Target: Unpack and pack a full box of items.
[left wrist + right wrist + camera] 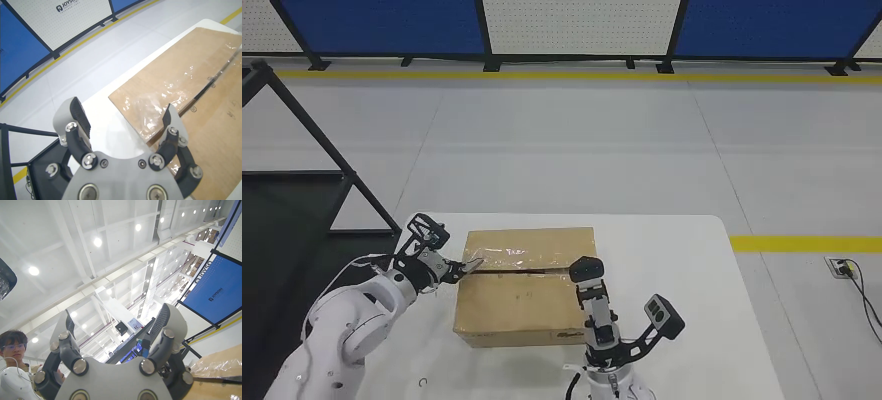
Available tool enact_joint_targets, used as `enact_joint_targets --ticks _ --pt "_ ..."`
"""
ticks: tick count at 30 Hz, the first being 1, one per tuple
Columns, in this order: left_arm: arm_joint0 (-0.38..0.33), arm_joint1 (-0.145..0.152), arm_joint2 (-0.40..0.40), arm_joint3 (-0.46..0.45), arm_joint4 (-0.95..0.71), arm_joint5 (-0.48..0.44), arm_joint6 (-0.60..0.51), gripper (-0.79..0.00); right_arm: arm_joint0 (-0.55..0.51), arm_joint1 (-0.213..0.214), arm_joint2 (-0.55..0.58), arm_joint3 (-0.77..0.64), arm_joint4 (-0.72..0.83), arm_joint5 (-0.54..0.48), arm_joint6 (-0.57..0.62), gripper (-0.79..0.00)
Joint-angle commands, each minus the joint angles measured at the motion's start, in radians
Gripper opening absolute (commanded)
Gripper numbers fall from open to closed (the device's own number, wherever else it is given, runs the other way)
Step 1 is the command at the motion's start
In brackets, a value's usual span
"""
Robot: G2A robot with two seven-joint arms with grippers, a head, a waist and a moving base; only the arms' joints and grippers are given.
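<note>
A closed cardboard box (pixel 529 300) lies in the middle of the white table, with wrinkled clear tape along its top seam (pixel 522 268). The seam shows as a dark slit (pixel 205 89). My left gripper (pixel 452 250) is open at the box's left end. In the left wrist view (pixel 122 106) one finger (pixel 174 117) hangs over the taped seam end of the box (pixel 208 123); the other is off the box, over the table. My right gripper (pixel 625 292) stands open at the box's near right corner, pointing up at the ceiling (pixel 116 309), with a corner of the box (pixel 217 364) beside it.
The white table (pixel 682 260) has bare room to the right of the box and along its front left. A black metal frame (pixel 302 130) stands off the table's left side. Blue and white partition panels (pixel 572 25) line the far floor.
</note>
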Motion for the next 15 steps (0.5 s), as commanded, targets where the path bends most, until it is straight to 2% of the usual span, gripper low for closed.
enact_joint_targets --ticks 1,15 --pt "-0.002 0.0 -0.002 0.009 -0.007 -0.002 -0.006 0.0 0.002 0.0 0.0 0.003 0.0 0.001 -0.001 0.0" --pt "-0.027 0.0 -0.018 0.064 -0.127 -0.052 -0.032 0.0 0.021 0.002 -0.009 0.017 -0.001 0.011 -0.008 0.0"
